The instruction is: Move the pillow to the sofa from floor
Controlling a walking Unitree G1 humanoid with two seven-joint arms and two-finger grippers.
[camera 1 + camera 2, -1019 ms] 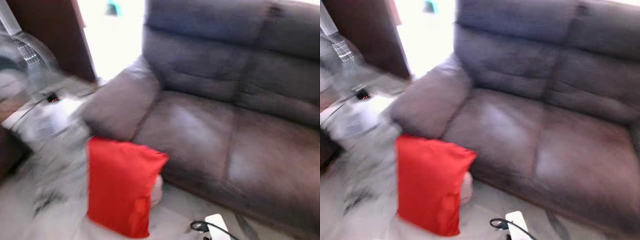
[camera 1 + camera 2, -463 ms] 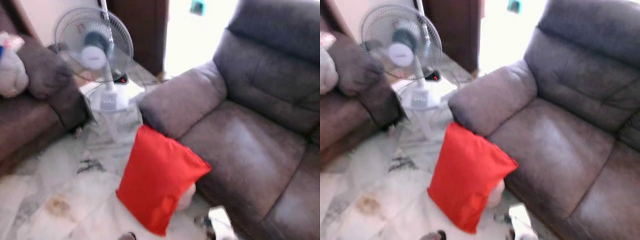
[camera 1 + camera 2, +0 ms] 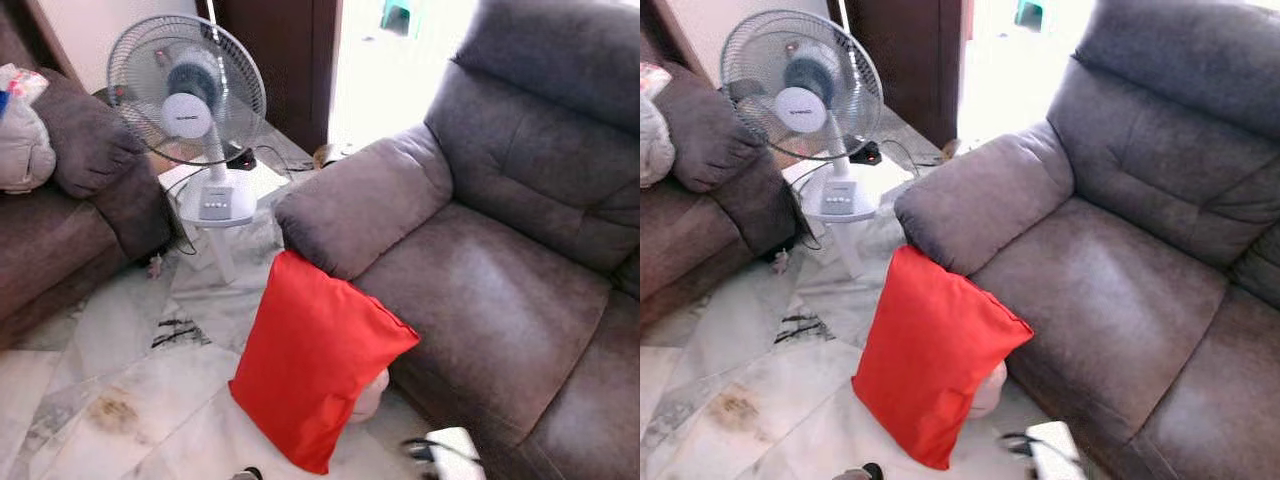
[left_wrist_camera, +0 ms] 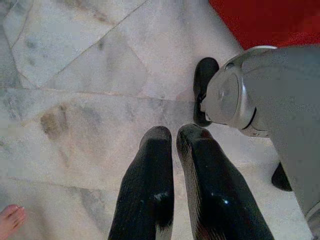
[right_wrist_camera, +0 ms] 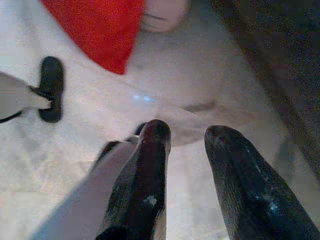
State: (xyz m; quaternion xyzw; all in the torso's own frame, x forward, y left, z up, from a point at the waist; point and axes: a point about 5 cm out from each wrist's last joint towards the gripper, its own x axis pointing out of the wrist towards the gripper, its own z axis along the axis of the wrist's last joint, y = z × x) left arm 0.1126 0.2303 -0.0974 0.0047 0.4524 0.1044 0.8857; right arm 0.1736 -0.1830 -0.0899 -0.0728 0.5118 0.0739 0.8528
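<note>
the red pillow (image 3: 932, 357) stands upright against the sofa (image 3: 1110, 290), ahead of both grippers; left gripper (image 4: 174, 137) nearly closed, right gripper (image 5: 189, 135) narrowly apart.

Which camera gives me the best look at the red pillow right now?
Left eye view: the whole red pillow shows, upright on the floor against the sofa's arm. Right eye matches. Wrist views catch just a red corner.

Doorway (image 3: 400, 60) overexposed; head views fairly sharp; right wrist view perhaps motion-blurred.

Pillow (image 3: 318, 375) on floor (image 3: 120, 390) against sofa (image 3: 500, 300)
</note>
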